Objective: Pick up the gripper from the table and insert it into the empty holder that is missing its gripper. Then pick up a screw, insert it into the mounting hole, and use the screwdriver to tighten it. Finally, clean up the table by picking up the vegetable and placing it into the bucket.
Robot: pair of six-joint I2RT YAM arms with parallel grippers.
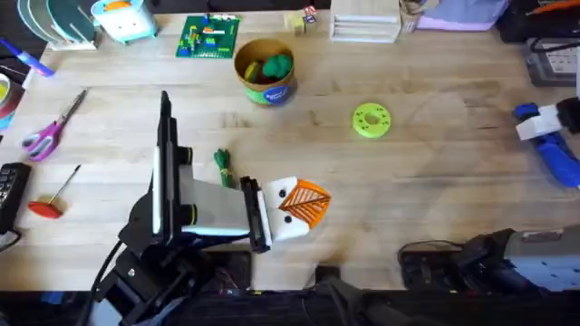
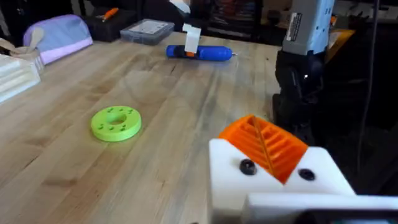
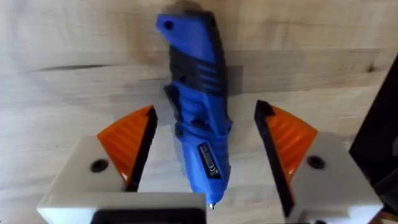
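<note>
The blue screwdriver lies on the wood at the table's right edge, and it also shows far off in the left wrist view. My right gripper is open and straddles it, one orange pad on each side, not touching. My left gripper hovers low near the table's front middle, shut, its two orange pads pressed together with nothing seen between them. The dark-green vegetable lies just left of it. The tan bucket stands at the back, holding round green and yellow toys. The loose gripper, the empty holder and the screws are out of view.
A lime-green disc lies right of the bucket. Scissors and a red-handled screwdriver lie at the left. A green brick plate and boxes line the back edge. Bare wood stretches between the two grippers.
</note>
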